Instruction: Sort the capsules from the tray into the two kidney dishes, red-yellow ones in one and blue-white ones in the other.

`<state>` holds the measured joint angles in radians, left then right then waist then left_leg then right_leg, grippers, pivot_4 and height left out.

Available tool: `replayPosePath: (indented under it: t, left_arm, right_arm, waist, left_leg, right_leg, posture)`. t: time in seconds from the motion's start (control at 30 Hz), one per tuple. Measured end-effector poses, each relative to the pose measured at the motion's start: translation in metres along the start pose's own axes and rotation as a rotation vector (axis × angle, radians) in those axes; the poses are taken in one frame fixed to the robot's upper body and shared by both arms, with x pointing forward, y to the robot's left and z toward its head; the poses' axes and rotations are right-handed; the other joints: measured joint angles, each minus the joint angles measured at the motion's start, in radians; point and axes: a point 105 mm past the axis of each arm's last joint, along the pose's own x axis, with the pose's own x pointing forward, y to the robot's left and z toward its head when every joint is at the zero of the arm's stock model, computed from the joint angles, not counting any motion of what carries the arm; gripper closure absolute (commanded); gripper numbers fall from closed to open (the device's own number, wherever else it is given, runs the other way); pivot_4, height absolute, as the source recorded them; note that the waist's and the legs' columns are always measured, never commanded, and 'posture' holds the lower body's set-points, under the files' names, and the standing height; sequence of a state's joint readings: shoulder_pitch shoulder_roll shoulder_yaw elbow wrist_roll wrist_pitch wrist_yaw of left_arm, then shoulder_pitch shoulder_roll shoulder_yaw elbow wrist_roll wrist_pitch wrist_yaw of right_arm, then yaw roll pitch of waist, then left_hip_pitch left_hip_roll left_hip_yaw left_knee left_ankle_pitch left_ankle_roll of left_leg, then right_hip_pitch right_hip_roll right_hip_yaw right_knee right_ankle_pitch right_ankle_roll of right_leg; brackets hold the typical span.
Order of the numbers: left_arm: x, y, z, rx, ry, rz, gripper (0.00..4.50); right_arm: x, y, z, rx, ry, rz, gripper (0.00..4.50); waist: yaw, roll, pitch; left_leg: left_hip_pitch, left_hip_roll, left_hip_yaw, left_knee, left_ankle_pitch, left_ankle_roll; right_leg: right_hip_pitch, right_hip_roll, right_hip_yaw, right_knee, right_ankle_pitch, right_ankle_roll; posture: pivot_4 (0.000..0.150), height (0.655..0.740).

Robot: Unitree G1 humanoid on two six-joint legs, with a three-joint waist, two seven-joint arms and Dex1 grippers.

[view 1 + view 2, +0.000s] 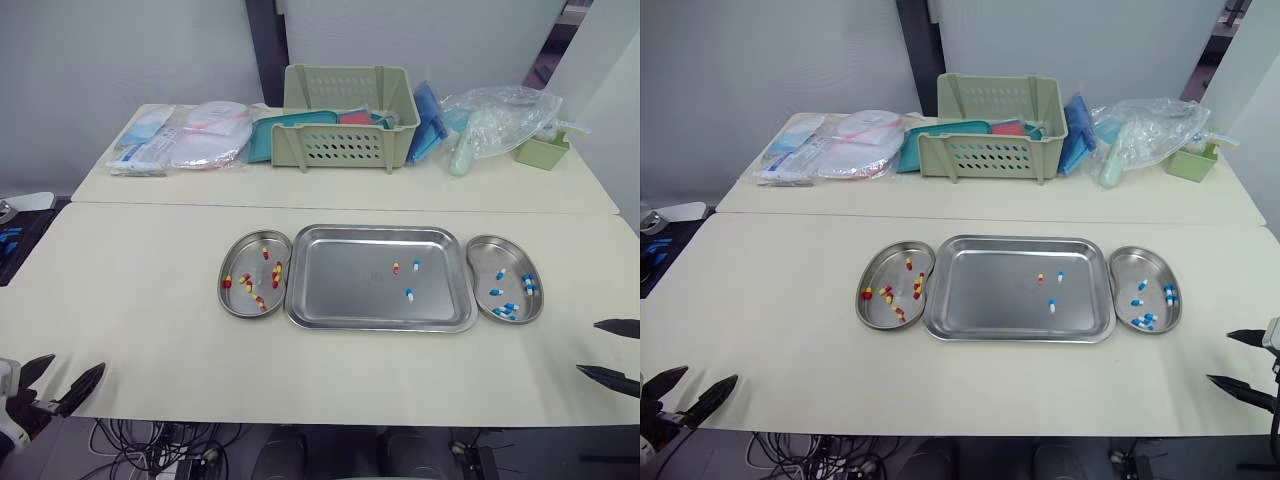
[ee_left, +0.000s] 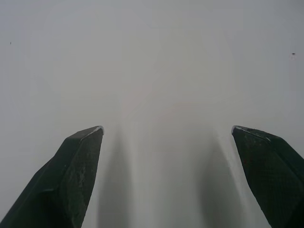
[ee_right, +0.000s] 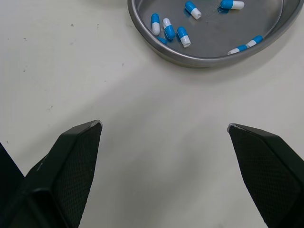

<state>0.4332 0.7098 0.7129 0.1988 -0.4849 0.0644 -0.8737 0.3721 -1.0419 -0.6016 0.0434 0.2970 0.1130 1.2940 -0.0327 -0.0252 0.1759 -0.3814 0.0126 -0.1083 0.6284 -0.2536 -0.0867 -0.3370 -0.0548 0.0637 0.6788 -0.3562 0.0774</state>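
Cream table [image 1: 150, 330], right end effector [image 1: 586, 346] near dish [image 1: 485, 262] of blue-white capsules [image 1: 505, 310]

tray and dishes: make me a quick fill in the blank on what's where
The tray holds ___ capsules.
Exactly ___ of them is a red-yellow capsule.
The right kidney dish holds only ___ capsules.
The left gripper and right gripper are both ___.
Missing words: three; one; blue-white; open.
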Motion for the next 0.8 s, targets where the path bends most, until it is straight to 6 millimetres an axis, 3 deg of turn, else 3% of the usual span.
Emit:
replayPosePath:
  t: [0.23,0.53,0.8]
  left_arm:
    - [0.001,-0.007,-0.001,-0.006,-0.007,-0.007,0.0]
    - [-0.003,-0.015,-0.007,-0.019,0.006,-0.016,0.0]
    - [-0.006,-0.022,-0.007,-0.019,0.018,-0.028,0.0]
  right_arm:
    - [0.008,0.009,0.011,-0.066,-0.075,-0.011,0.02]
    - [0.038,0.072,0.044,-0.065,-0.311,0.05,0.02]
    - [0.068,0.09,0.068,-0.045,-0.443,0.032,0.02]
  waist:
    - [0.0,0.0,0.0]
    - [0.0,-0.001,-0.001]
    - [0.001,-0.002,-0.002]
  left_leg:
    - [0.0,0.0,0.0,0.0,0.0,0.0]
    - [0.0,0.001,0.0,0.0,0.0,0.0]
    - [0.0,0.001,0.0,0.0,0.0,0.0]
  right_leg:
    - [0.0,0.0,0.0,0.0,0.0,0.0]
    - [0.0,0.0,0.0,0.0,0.0,0.0]
    - [0.0,0.0,0.0,0.0,0.0,0.0]
  posture:
    - [0.15,0.739]
    - [0.15,0.739]
    - [0.15,0.739]
